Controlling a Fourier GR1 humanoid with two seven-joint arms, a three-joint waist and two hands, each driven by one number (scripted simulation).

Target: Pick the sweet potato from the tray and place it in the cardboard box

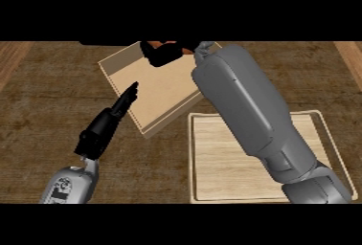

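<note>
Right hand (164, 53) fingers curl round the sweet potato (170, 44) above the cardboard box (124, 64); left hand (113, 119) fingers straight

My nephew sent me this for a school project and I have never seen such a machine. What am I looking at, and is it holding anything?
You are looking down from the robot's head at a wooden counter. The two grey shapes coming in from the lower edge are its forearms, and each ends in a black hand. The right hand reaches over the far end of an open cardboard box. Its fingers curl round something orange-brown, most likely the sweet potato, though it is mostly hidden. The left hand shows at the left, fingers straight, over the box's near edge, and holds nothing. Nearer the robot lies a pale wooden tray, partly covered by the right forearm; nothing shows on the part you can see.
</note>
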